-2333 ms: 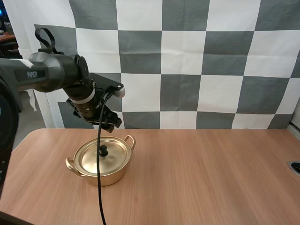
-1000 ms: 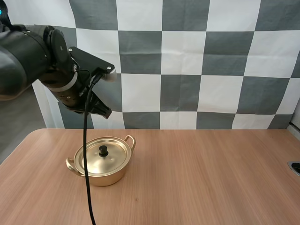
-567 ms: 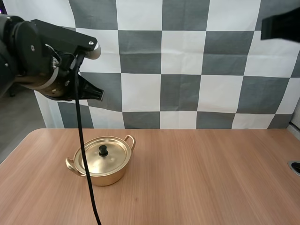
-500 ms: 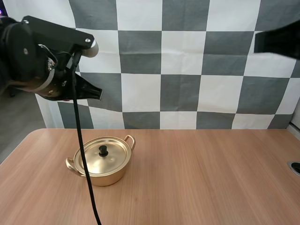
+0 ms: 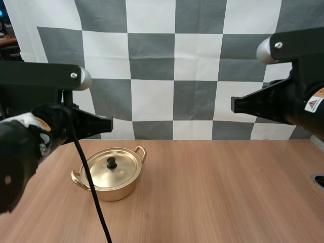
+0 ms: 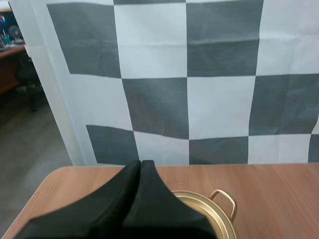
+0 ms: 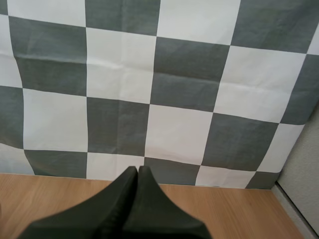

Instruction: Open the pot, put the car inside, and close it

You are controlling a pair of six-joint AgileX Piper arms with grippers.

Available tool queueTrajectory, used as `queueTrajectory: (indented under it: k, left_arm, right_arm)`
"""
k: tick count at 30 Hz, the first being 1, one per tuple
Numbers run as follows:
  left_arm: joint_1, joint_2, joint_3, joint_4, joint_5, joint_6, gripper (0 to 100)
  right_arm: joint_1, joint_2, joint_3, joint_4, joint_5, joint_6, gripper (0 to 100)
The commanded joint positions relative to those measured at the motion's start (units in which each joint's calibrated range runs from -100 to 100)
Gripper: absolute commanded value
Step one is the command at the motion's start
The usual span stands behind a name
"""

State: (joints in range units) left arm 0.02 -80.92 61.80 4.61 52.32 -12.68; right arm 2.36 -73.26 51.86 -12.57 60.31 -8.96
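High view: the brown tabletop [image 5: 212,192] runs wide from side to side. Two big black arms hang high over it, the left arm [image 5: 20,147] at the left end and the right arm [image 5: 304,101] at the right end. The gold pot [image 5: 112,191] sits on the left part of the tabletop. The left pincer [image 5: 107,125] is up above the pot and does not touch it. The right pincer [image 5: 235,105] points toward the middle, well apart from the pot. In the wrist views each pincer is squeezed together into one dark wedge, with nothing in it. The lid [image 5: 121,172] is on the pot. A loop handle [image 6: 223,198] of the pot shows just past the left wedge. A small black knob [image 5: 111,163] stands in the middle of the lid.
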Motion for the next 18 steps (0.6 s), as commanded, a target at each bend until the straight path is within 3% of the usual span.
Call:
queueTrajectory:
  k: [1,11,18]
  left_arm:
    - [0.05,-7.64,22.92,-0.1,-32.15,0.07,0]
    - [0.05,-19.08,37.24,-1.03,-35.54,0.05,0]
    - [0.14,-19.08,38.2,-2.92,-30.5,0.05,0]
  right_arm:
    - [0.0,-0.05,10.95,-0.06,-17.72,0.05,0]
    - [0.0,-0.05,24.52,2.03,-31.68,2.33,0]
    - [-0.97,-0.31,31.45,1.77,-37.75,2.33,0]
